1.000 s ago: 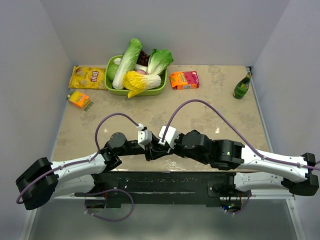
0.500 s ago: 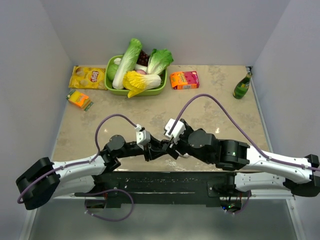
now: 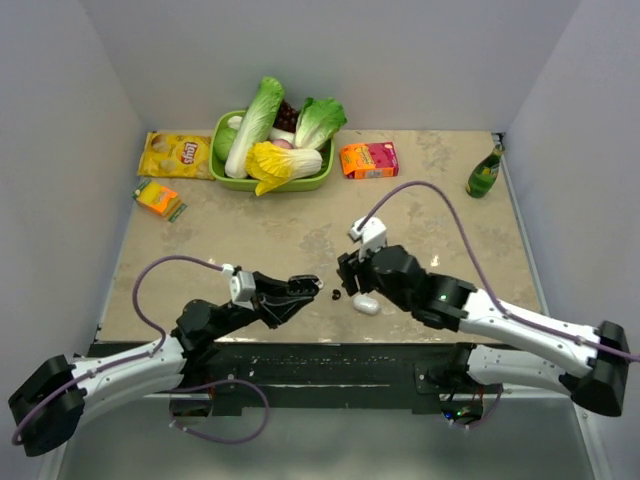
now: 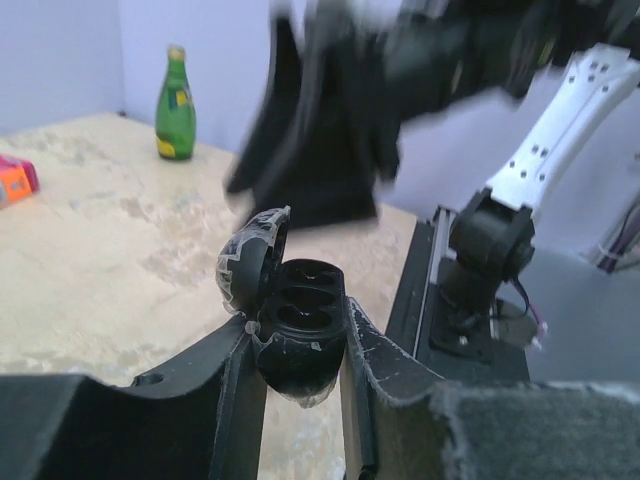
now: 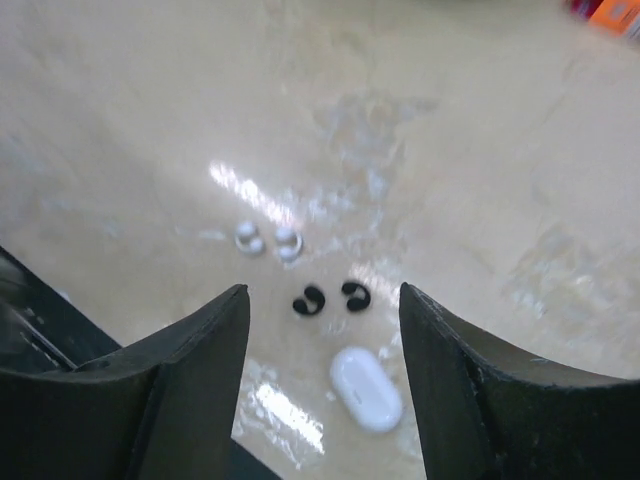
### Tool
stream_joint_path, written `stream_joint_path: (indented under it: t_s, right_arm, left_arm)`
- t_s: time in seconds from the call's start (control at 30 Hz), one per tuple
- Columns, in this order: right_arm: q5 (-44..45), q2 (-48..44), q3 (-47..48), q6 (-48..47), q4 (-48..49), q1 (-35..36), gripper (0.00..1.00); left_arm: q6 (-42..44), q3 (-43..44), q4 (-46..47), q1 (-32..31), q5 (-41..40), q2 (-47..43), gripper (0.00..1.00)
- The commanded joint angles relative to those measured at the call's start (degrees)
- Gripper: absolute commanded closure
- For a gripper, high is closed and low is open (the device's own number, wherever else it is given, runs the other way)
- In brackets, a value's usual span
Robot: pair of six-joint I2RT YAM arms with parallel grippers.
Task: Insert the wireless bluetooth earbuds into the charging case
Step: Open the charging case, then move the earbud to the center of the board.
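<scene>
Top external: charging case (image 3: 366, 304) on beige table (image 3: 430, 190), grey walls (image 3: 400, 60).

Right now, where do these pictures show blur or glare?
Left wrist view: the right arm behind is smeared by motion, the open black case sharp. Right wrist view: soft overall, bright glare on the table beside the white earbuds and the charging case. Top view: evenly lit, sharp.

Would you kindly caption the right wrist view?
Open right gripper above white earbuds, black earbuds and the closed white charging case.
</scene>
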Motion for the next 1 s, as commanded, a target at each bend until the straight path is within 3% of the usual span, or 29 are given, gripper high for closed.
stream_joint_path:
  t_s: [0.0, 0.37, 0.8, 0.97]
  right_arm:
    - [-5.5, 6.4, -6.1, 6.7, 6.0, 0.1, 0.40]
    - [-6.4, 19.8, -7.0, 7.2, 11.5, -0.5, 0.43]
    - [-9.4, 24.8, -9.5, 8.2, 14.7, -4.5, 0.68]
    - [-9.9, 26.0, -9.8, 8.5, 16.2, -4.7, 0.70]
  left_arm:
    - [-1.7, -5.5, 3.8, 0.2, -5.0, -5.4, 1.00]
    - [-2.9, -8.8, 3.5, 0.2, -3.1, -6.8, 1.00]
    - [-2.3, -9.2, -2.7, 0.2, -3.4, -11.5, 1.00]
    - [-2.2, -9.0, -2.9, 0.2, -3.0, -11.0, 1.00]
